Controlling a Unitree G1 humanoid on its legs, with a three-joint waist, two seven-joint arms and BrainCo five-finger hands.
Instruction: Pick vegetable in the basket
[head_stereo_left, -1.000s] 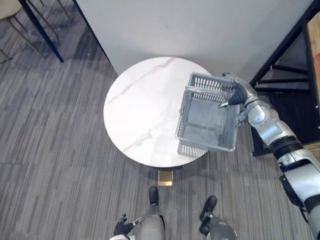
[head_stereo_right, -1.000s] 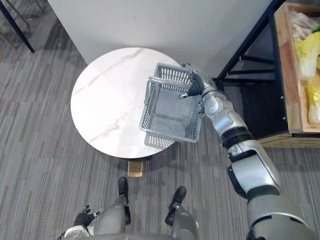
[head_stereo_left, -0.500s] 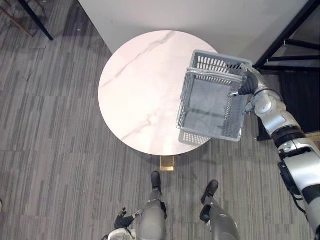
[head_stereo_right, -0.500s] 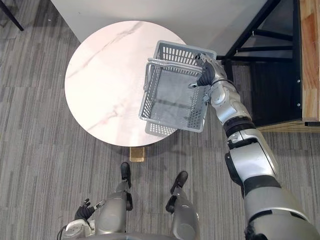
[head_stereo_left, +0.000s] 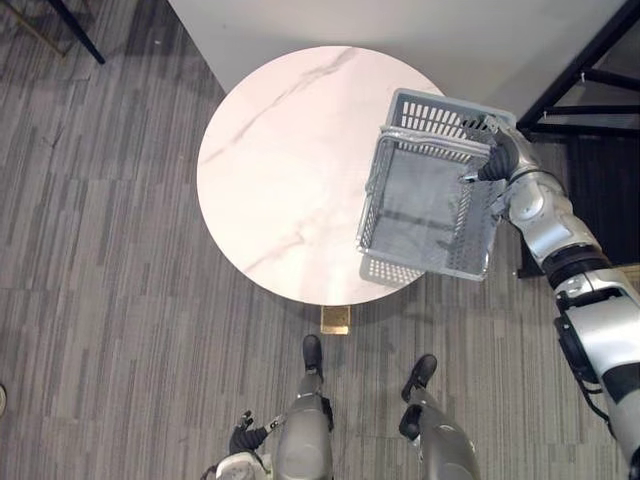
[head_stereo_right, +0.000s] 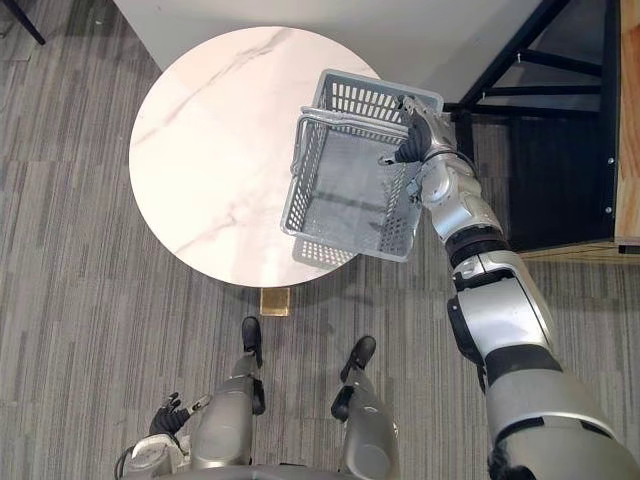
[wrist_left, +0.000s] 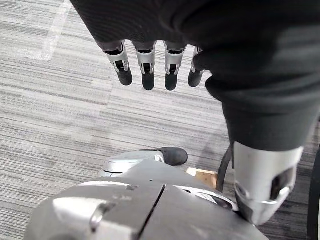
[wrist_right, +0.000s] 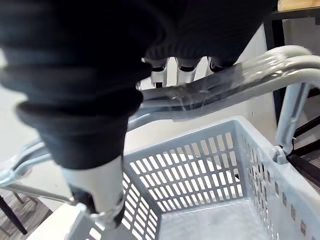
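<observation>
Overhead, looking down on a round white marble-patterned bench (head_stereo_left: 290, 170) on grey striped carpet (head_stereo_left: 100, 250), set against a white wall panel (head_stereo_left: 400, 30), with a black metal shelf frame (head_stereo_left: 580, 70) and a wooden crate edge (head_stereo_right: 628, 120) to the right. Starting to close on the paired metal handles (wrist_right: 225, 85) of the grey slatted plastic basket (head_stereo_left: 440, 112) with the nearly open fingers (wrist_right: 187, 70) of the right hand (head_stereo_left: 497, 155), the basket standing on the bench's right edge and partly past it. Hanging the left hand (wrist_left: 146, 62) low above the carpet, with straight, relaxed fingers around nothing.
</observation>
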